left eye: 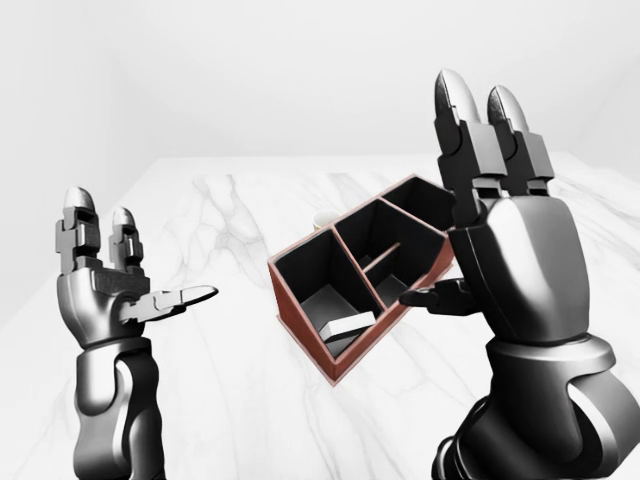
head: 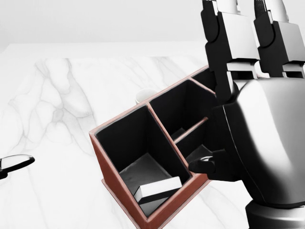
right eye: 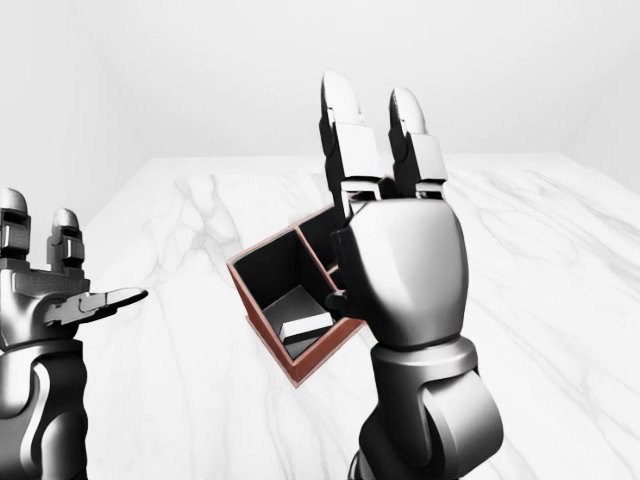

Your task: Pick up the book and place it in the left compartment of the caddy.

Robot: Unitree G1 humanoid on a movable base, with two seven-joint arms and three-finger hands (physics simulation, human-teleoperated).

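Note:
The red-brown caddy with black compartments stands on the white marble table. The book, dark with a white edge, lies inside the caddy's left compartment, near its lower corner. It also shows in the left-eye view. My left hand is open and empty, raised to the left of the caddy. My right hand is open and empty, fingers upright, raised just right of the caddy and hiding part of its right side.
A small white cup-like object peeks out behind the caddy's upper edge. The marble table stretches around the caddy on all sides, with pale walls beyond.

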